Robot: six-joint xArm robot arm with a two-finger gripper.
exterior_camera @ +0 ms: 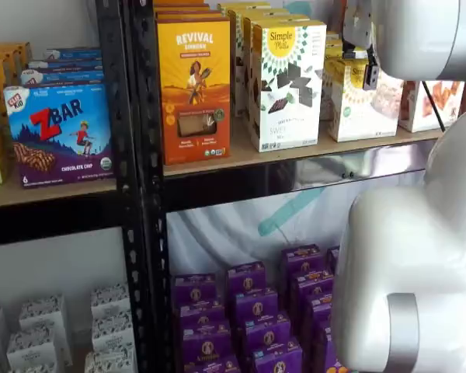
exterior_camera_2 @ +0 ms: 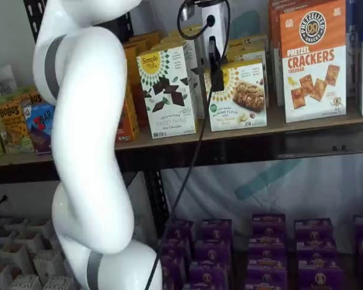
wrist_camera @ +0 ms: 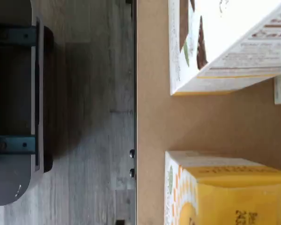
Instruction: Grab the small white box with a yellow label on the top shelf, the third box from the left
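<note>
Just left of the gripper (exterior_camera_2: 213, 67) stands the taller white carton (exterior_camera_2: 167, 90) with chocolate squares. The small white box (exterior_camera_2: 240, 95) sits on the top shelf (exterior_camera_2: 302, 124) directly behind and right of one visible black finger; whether the fingers are parted cannot be told. Farther right stands the orange crackers carton (exterior_camera_2: 313, 60).

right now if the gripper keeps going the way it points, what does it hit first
Probably the small white box: the gripper hangs by its upper left corner, pointing down. Depth is unclear, so it may pass in front and meet the top shelf.
</note>
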